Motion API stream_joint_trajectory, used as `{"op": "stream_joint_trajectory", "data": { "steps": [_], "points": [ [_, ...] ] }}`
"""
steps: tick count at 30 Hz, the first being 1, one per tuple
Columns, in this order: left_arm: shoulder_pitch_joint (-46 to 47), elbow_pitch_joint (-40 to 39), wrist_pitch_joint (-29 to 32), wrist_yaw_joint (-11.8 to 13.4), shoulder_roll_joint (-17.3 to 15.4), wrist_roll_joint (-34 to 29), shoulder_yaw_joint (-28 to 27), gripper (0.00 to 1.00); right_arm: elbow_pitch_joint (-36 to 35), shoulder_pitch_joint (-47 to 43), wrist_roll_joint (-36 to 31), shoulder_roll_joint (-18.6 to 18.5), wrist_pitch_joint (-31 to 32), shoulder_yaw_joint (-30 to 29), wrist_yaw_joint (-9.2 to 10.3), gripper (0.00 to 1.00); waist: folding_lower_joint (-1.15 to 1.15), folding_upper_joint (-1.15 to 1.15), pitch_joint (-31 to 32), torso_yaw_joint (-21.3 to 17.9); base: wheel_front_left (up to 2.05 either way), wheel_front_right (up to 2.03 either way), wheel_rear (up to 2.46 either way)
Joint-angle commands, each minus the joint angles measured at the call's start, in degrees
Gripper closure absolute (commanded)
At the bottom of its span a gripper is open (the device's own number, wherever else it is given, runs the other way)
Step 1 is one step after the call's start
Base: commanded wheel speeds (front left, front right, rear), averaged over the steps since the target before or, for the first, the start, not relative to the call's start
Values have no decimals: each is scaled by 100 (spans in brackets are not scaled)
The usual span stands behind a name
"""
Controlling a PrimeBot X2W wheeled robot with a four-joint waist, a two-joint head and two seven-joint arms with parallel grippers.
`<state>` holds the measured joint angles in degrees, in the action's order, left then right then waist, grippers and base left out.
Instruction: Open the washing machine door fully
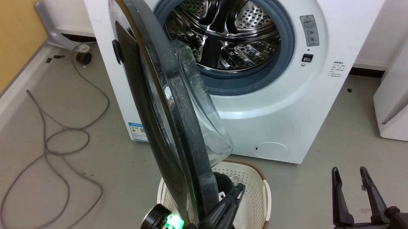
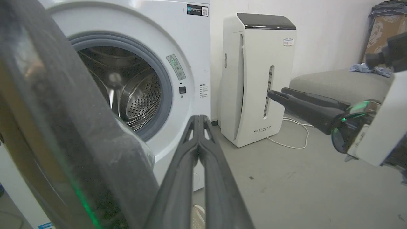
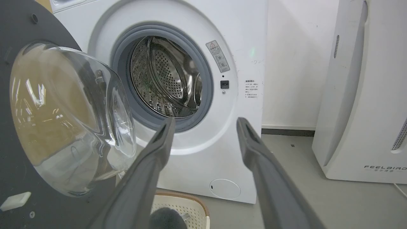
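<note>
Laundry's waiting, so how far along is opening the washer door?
Done: the washing machine door is unlatched and swung out roughly square to the front, steel drum exposed. In hand: the shut left tool sits beside the door's inner side, contact unclear. Left: swinging it wider. The right tool hangs open, apart.

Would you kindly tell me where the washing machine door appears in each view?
Head view: the washing machine door stands edge-on, slanting from top left to bottom centre.
Left wrist view: the door is a blurred dark mass along the left side.
Right wrist view: the door is at the left, its inner face towards the camera.
Shared landmark: the warning sticker, right of the drum opening.
</note>
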<state>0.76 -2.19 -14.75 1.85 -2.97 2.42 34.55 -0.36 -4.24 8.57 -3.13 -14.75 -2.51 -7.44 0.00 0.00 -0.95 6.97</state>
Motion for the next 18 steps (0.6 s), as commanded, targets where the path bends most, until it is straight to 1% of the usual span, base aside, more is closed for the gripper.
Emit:
{"op": "stream_joint_trajectory", "data": {
  "steps": [1, 10, 18],
  "points": [
    [-92, 70, -25, 28, -20, 27, -70, 100, 23, 44, 5, 25, -25, -6, -5, 0, 0, 0, -16, 44, 0, 0, 0],
    [-143, 145, -25, 90, -19, 61, -305, 100, 31, 57, 69, 25, -25, -19, -5, 0, 0, 0, -18, 340, 0, 0, 0],
    [-281, 114, -25, 86, -116, 16, -413, 100, 39, -22, 165, 25, -25, -28, -5, 0, 0, 0, -16, 836, 0, 0, 0]
  ]
}}
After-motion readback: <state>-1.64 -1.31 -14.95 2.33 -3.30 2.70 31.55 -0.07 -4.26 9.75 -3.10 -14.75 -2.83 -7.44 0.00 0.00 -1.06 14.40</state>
